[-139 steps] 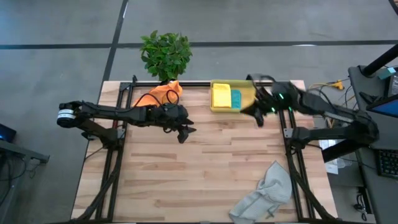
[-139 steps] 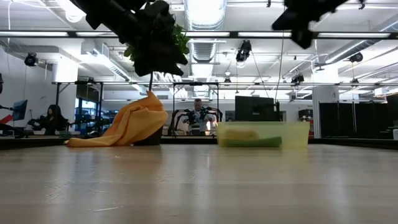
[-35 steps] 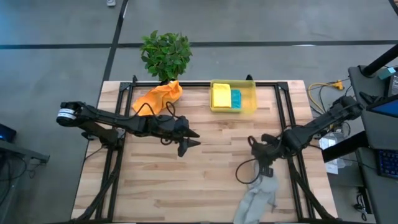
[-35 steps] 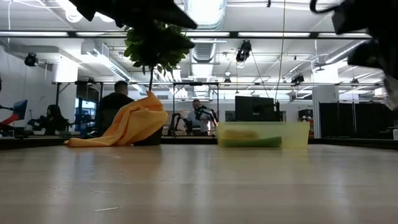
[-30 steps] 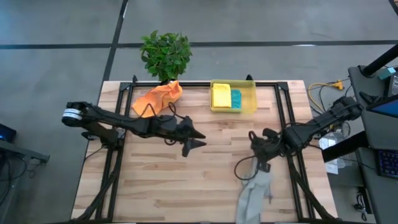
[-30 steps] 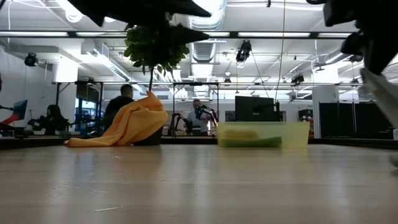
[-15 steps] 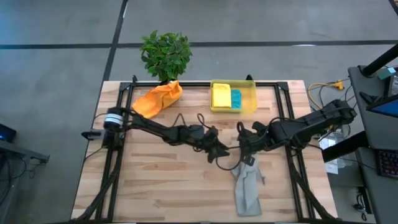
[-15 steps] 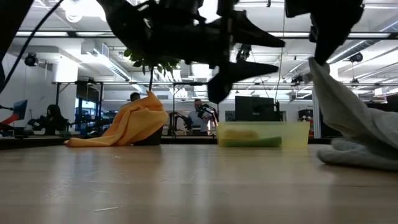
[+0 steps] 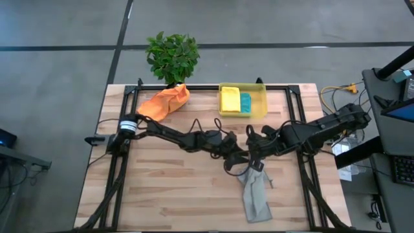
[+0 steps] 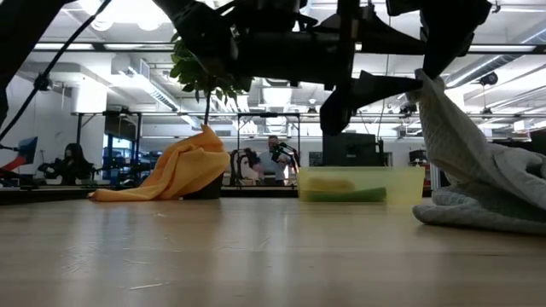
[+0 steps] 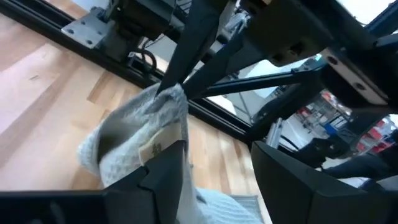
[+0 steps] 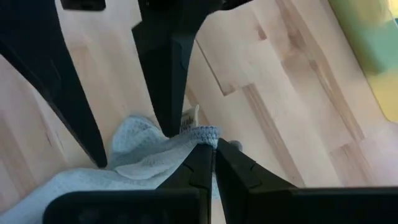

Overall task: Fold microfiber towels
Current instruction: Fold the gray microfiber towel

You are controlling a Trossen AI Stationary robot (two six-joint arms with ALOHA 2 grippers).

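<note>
The light grey towel (image 9: pixel 255 194) hangs from my right gripper (image 9: pixel 253 163) near the table's middle, right of centre. My left gripper (image 9: pixel 236 167) is open right beside it. Its two fingers (image 12: pixel 166 81) stand near the towel's raised corner, which bears a small tag (image 12: pixel 188 118). The orange towel (image 9: pixel 165 101) lies crumpled at the far edge, against the plant's pot. The yellow towel (image 9: pixel 229 101) and the teal towel (image 9: pixel 246 102) lie folded in the bin (image 9: pixel 259 111). My right gripper pinches the grey towel's upper hemmed edge (image 12: pixel 204 132) between its two shut fingers, next to the tagged corner. The fingers slant down from the table's right. The towel hangs slack below them, and its lower end (image 10: pixel 478 213) lies bunched on the table. My left gripper: one finger (image 11: pixel 166 168) stands close against the raised corner (image 11: pixel 146 134); I cannot tell whether it touches.
A potted plant (image 9: pixel 172 57) stands at the far edge, left of the translucent yellow bin. Black frame rails (image 9: pixel 116 162) run along the table's left and right sides. Bare wood (image 9: pixel 174 194) lies at the near left. People show in the room beyond (image 10: pixel 271 158).
My left gripper has reached toward the table's right, up to my right gripper and the towel's raised corner. My right gripper has drawn the grey towel toward the table's left and a little farther. The towel's upper end stays lifted, and its lower end has slid along the table.
</note>
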